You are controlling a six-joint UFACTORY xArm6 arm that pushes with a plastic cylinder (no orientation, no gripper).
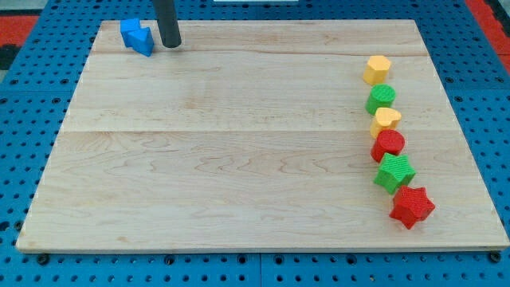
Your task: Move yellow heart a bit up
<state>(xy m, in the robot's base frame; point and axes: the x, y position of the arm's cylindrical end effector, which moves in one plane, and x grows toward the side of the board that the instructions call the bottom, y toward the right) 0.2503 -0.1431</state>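
The yellow heart (386, 119) lies near the view's right edge of the wooden board (239, 151), third from the top in a column of blocks. Above it sit a green round block (381, 98) and a yellow hexagon-like block (377, 69). Below it lie a red round block (389, 144), a green star (394, 172) and a red star (412, 206). The yellow heart touches the green block above and the red one below. My tip (170, 45) stands at the view's top left, far from the heart, just right of two blue blocks (138, 36).
The board rests on a blue pegboard surface (24, 119). The column of blocks runs close to the board's right edge. The blue blocks sit close to the board's top edge.
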